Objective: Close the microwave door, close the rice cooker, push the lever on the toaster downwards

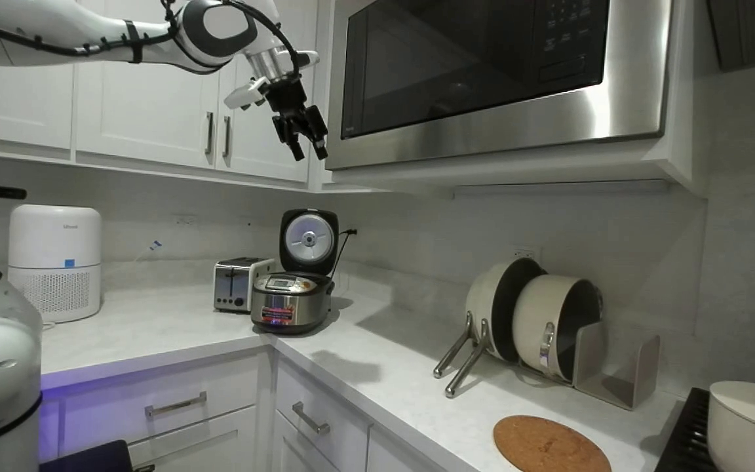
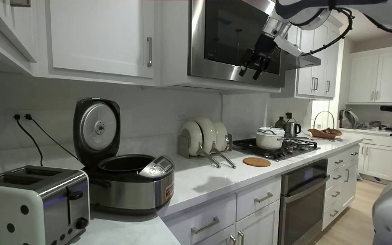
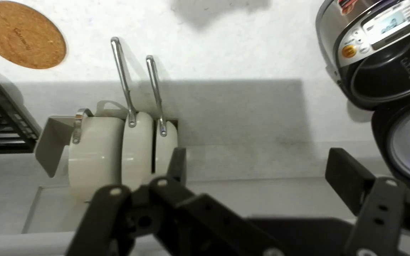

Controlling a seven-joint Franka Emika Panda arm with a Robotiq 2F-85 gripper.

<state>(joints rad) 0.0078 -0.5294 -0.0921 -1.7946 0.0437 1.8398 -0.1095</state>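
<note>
Above the counter [image 1: 410,380], the gripper [image 1: 310,155] is hanging released, its two fingers [image 3: 349,181] standing wide apart and pointing downward. In an exterior view it is showing in front of the lower part of the microwave door [image 2: 230,37], a wide steel-framed front with dark glass that is sitting flat and closed. In the corner of the counter, the rice cooker [image 1: 289,313] is standing with its lid [image 2: 96,131] raised nearly upright, and its dark inner bowl [image 2: 124,164] is showing. Just beside it the toaster [image 2: 29,207] is standing; the views are not settling whether the two are touching. The toaster's lever [image 2: 76,195] is resting near the top of its slot [image 2: 68,212]. In the wrist view the rice cooker is sitting at the right edge, partly cut off, with its display [image 3: 390,26] in sight.

Farther along the counter, two pans [image 3: 138,149] and a pot [image 3: 94,153] are standing on edge in a rack [image 3: 50,149], the pans' long metal handles [image 3: 122,74] reaching out over the counter. A round cork mat [image 1: 551,444] is lying flat nearby, and next to it the stove [image 1: 684,429] is carrying a lidded pot [image 1: 754,436]. In an exterior view, a white cylindrical appliance [image 1: 55,262] is standing on the counter, well apart from the toaster, and black cords [image 2: 41,156] are running from a wall outlet [image 2: 21,115]
</note>
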